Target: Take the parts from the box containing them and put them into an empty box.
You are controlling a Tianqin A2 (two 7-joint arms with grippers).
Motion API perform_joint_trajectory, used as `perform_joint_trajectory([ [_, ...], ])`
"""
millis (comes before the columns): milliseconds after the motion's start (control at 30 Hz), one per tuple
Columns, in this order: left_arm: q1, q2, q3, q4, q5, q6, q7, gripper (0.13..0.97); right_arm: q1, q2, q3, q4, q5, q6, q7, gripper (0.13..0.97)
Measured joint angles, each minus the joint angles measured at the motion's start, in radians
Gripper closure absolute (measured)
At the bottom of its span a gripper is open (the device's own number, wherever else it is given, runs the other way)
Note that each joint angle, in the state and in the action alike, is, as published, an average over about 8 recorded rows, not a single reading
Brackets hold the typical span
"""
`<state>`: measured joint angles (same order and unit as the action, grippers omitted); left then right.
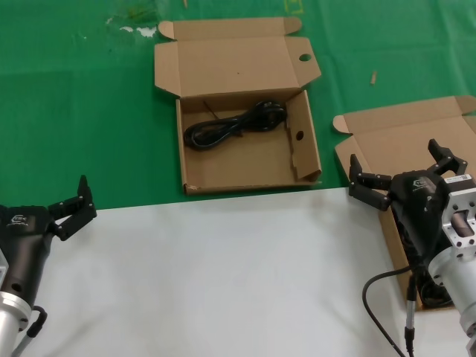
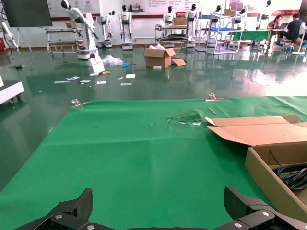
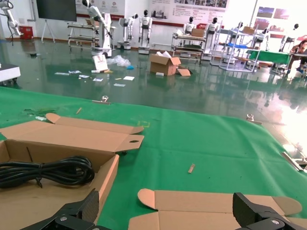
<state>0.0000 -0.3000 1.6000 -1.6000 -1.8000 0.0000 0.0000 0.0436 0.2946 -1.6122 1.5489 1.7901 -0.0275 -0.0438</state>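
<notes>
The brown box with round holes (image 1: 297, 160) lies open in the middle of the green cloth, with one black coiled cord (image 1: 234, 125) inside near its back wall. This box (image 2: 261, 170) and cord (image 2: 293, 176) also show in the left wrist view, and in the right wrist view as box (image 3: 108, 175) and cord (image 3: 48, 171). The other brown box (image 1: 390, 141) is at the right, partly seen. My right gripper (image 1: 398, 165) hangs open and empty over it and hides its contents. My left gripper (image 1: 73, 204) is open and empty at the near left.
A white sheet (image 1: 223, 275) covers the near part of the table and the green cloth (image 1: 74, 97) covers the far part. The right box's open lid (image 3: 216, 211) lies flat beyond my right gripper. A small scrap (image 1: 374, 76) lies on the cloth.
</notes>
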Motion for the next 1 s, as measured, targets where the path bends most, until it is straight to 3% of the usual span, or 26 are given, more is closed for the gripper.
perform_joint_trajectory([
  [1000, 0.000, 0.000, 0.000, 0.000, 0.000, 0.000, 0.000, 0.132, 0.000, 0.000, 0.000, 0.000, 0.000, 0.000, 0.000, 0.129],
])
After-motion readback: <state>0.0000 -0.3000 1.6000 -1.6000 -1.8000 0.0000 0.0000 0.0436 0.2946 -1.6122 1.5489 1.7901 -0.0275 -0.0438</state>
